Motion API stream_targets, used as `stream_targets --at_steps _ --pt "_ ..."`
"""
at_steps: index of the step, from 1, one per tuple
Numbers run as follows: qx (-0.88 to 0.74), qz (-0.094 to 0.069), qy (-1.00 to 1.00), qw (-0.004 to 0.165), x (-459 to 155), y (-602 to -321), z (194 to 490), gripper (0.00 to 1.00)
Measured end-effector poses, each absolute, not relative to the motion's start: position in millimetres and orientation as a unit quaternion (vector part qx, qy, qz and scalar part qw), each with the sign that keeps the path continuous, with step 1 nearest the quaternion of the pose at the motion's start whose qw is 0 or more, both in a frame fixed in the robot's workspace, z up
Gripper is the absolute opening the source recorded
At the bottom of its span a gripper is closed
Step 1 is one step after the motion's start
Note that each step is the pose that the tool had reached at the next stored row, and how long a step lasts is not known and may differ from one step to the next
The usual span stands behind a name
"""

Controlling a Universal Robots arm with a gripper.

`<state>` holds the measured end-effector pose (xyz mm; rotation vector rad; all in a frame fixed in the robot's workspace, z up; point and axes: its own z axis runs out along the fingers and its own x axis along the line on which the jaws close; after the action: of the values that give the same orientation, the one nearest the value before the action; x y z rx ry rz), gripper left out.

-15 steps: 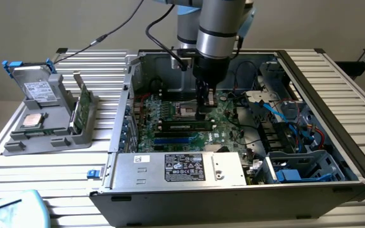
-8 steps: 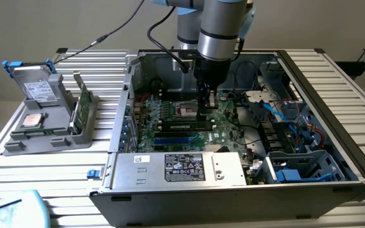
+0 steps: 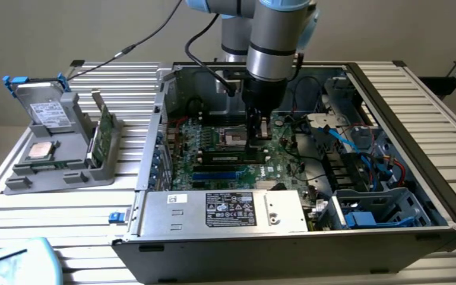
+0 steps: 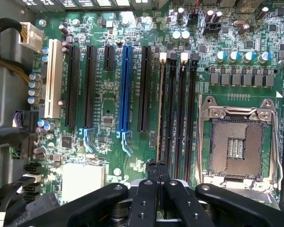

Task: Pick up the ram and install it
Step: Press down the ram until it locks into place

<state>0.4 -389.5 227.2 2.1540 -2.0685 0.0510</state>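
End effector (image 3: 256, 138) is down inside the open black computer case (image 3: 418, 127), fingers pinched together with nothing visibly between them in the wrist view, tips over the green motherboard (image 3: 212, 148) at the row of black memory slots (image 4: 177, 111). A long thin green ram stick (image 3: 103, 135) stands on edge in the grey holder tray (image 3: 62, 172) on the slatted aluminium bench (image 3: 69, 214), at the exterior view's left, well apart from the arm. In the wrist view a thin stick already seems to sit edge-on in the slot nearest the expansion slots; I can't tell if it's fully seated. Risks, my read: pressing off-centre tilts a half-seated stick and stresses the slot latches; drifting sideways puts the tips near the open silver processor socket (image 4: 239, 146) and its exposed contacts; cables (image 3: 355, 142) in the case could snag the wrist.
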Motion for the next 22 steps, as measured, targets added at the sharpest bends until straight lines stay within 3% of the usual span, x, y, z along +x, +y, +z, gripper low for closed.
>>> stream_targets --at_steps 10,22 --pt "0.719 0.016 -0.69 0.076 -1.2 -389.3 221.8 0.11" --pt "0.719 0.016 -0.691 0.076 -12.2 -390.7 236.7 0.11"
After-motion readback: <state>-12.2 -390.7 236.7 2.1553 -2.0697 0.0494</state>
